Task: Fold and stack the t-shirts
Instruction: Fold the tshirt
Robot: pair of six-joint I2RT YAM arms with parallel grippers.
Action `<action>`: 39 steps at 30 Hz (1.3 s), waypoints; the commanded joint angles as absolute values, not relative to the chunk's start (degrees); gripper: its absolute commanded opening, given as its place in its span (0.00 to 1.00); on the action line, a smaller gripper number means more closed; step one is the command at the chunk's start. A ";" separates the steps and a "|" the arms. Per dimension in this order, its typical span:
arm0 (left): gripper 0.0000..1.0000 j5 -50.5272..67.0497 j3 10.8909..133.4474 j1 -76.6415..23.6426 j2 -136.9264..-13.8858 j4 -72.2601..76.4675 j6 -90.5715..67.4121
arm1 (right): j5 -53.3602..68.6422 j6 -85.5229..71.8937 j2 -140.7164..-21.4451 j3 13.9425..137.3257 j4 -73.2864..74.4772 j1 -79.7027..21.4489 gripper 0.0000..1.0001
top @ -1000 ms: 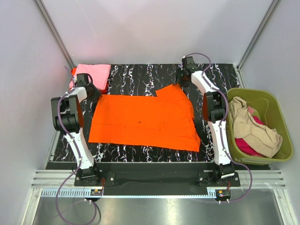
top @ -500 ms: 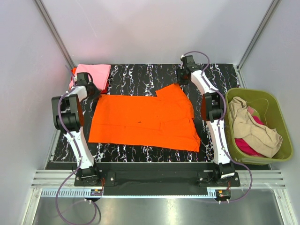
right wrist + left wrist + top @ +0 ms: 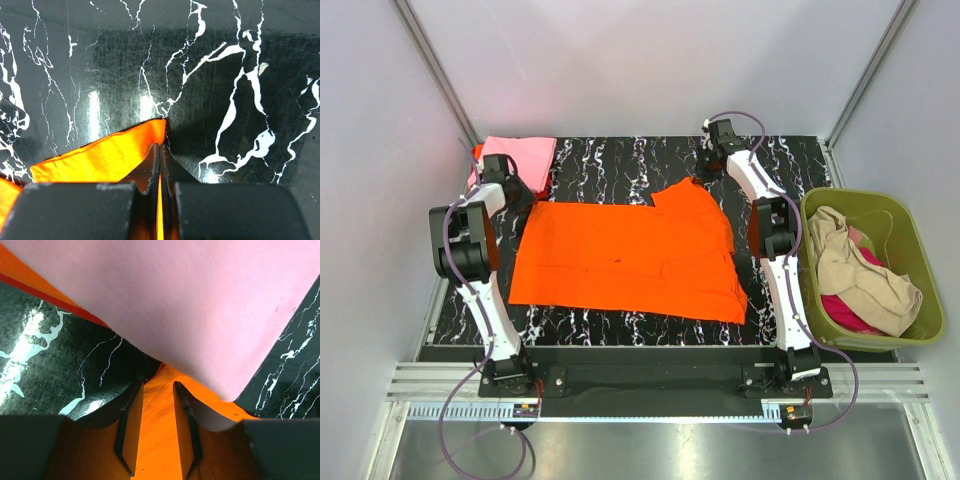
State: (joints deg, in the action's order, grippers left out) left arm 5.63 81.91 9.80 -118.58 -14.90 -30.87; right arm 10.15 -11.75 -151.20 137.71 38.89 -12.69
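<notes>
My right gripper (image 3: 160, 152) has just clamped onto a far corner of the orange t-shirt (image 3: 630, 255); my left gripper (image 3: 157, 405) straddles the other corner, jaws apart; shirt unmoved

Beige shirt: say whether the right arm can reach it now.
Likely not yet: the right end effector is shut on the orange shirt's corner. Otherwise the beige shirt lies uncovered in the basket beside it.

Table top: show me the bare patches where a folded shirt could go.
Free: the far table strip between the pink t-shirt and right end effector; the near strip before the orange t-shirt. Crowded: left edge, around the left arm; olive basket is full.
</notes>
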 commanded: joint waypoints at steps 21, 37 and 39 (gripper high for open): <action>0.27 5.80 87.19 9.84 -121.55 -21.45 -28.83 | 11.08 -10.63 -147.83 137.55 39.02 -12.66 0.00; 0.00 12.30 84.12 9.67 -113.65 -18.72 -28.22 | 9.14 -10.46 -137.04 129.92 36.31 -12.57 0.00; 0.00 12.83 83.15 9.67 -112.68 -18.11 -28.13 | 9.14 -10.72 -134.92 125.78 34.46 -12.66 0.00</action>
